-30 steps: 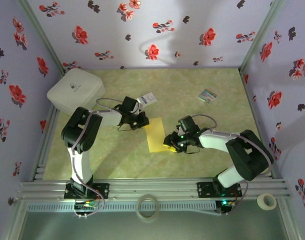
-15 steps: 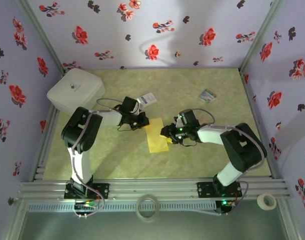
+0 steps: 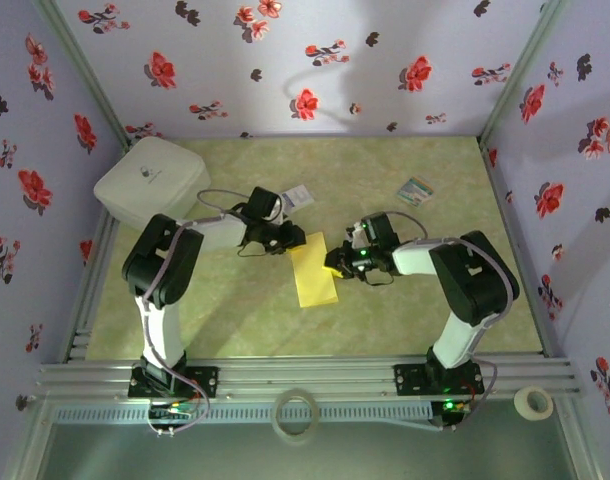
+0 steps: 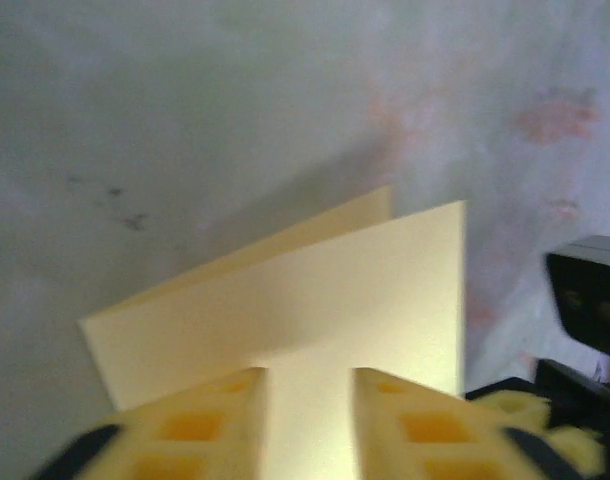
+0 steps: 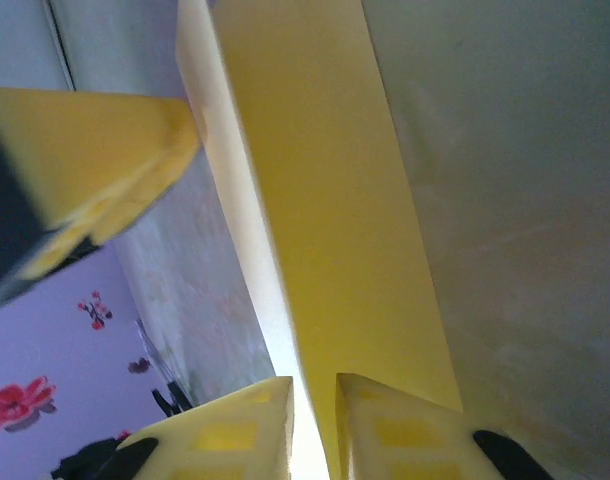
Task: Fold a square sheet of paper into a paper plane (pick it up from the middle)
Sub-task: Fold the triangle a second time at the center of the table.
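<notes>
Observed the left gripper [image 4: 307,385] with its two yellow, grid-pocketed foam fingers [image 4: 210,420] parted, a plain gap between them, clamping nothing. Found the square sheet of paper [image 4: 315,290] showing through and beyond that gap: thin, matte, pale yellow, folded into two layers, straight-edged, with the rear layer's edge peeking out past the front one.

Noted the right gripper [image 5: 313,392] with like fingers set close, a thin slit between them. Traced the upper layer's long free edge running into that slit, seen edge-on. Cannot tell whether the pads press it. Recorded one left-gripper finger at the upper left of the right wrist view, just beside the same sheet.

From above, placed the folded sheet as a narrow rectangle at mid-table between the two grippers, the left at its far left corner and the right at its far right edge.

Logged:
- a mottled green-yellow tabletop [image 3: 225,320]
- a rounded white box [image 3: 150,183] at far left
- a small white card with blue print [image 3: 297,197]
- a small striped card [image 3: 417,190]
- a tape roll [image 3: 296,413] on the near rail
- lilac floral walls [image 3: 385,60]
</notes>
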{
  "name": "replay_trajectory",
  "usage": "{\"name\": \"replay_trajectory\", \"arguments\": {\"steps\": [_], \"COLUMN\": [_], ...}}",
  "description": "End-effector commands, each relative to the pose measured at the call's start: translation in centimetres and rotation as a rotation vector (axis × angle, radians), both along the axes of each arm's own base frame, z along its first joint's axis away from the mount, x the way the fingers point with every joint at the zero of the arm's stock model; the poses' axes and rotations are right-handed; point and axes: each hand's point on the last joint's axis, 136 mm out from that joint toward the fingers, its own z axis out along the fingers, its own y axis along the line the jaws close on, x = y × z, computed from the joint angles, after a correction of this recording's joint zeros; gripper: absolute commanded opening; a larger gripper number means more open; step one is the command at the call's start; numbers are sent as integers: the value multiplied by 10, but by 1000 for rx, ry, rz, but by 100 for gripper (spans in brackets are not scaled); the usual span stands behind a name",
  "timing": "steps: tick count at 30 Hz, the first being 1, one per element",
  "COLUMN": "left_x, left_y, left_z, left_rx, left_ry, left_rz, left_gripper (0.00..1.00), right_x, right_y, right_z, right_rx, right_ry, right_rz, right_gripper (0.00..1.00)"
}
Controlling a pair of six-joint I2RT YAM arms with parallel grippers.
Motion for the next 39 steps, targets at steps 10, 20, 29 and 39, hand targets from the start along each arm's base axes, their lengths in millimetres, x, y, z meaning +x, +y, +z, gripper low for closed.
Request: {"name": "replay_trajectory", "arguments": {"steps": [10, 20, 29, 39], "left_x": [-37, -96, -145, -152], "left_y": [-6, -22, -52, -67], "left_z": [85, 81, 60, 32], "left_rx": [106, -13, 210, 522], "left_ry": [-427, -683, -1020, -1189], "left_rz": [-140, -315, -586, -704], "left_gripper": [55, 57, 60, 67], "right_x": [10, 5, 10, 10], "right_y": [-16, -10, -8, -7], "right_z": [-1, 5, 8, 8], "right_rx": [-56, -32, -26, -23], "right_ry": [32, 26, 26, 31], "right_rz": [-197, -133, -127, -130], "right_gripper": [8, 23, 11, 10]}}
